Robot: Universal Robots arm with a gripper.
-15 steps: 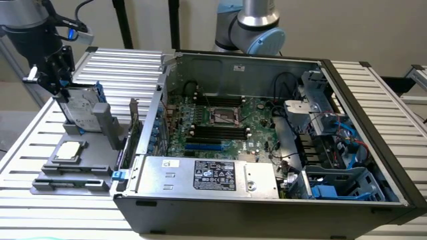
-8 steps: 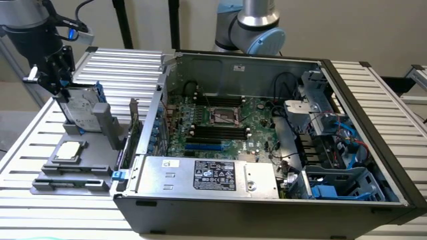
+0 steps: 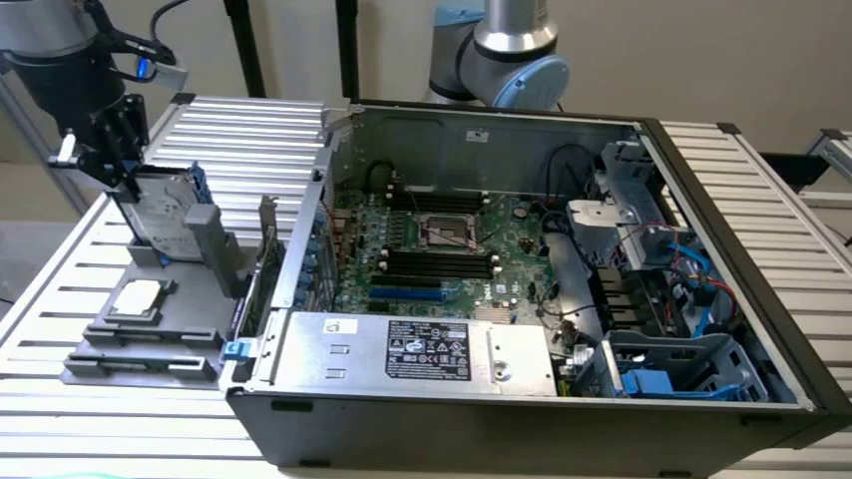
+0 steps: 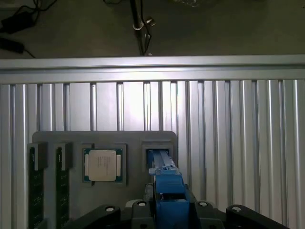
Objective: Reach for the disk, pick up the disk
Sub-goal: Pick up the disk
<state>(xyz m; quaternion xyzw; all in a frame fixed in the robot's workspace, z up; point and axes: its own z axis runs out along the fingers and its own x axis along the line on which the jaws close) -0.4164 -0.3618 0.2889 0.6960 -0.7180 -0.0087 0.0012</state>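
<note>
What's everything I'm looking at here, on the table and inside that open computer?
Table: one, silver slatted metal, under everything.
Computer case: one, black, open, exterior view's right.
Motherboard: one, green, on the case floor.
Power supply box: one, silver with black label, at the case's near wall.
Holder tray: one, grey, beside the case, exterior view's left.
Processor chip: one, silver on green, lying in a tray pocket.
Memory sticks: two, dark green, in tray slots.
Disk: one, silver-grey with blue rails, standing upright in the tray.
Robot arm: one, silver and black, above the tray.
Claw: one, black, at the disk's top edge.
</note>
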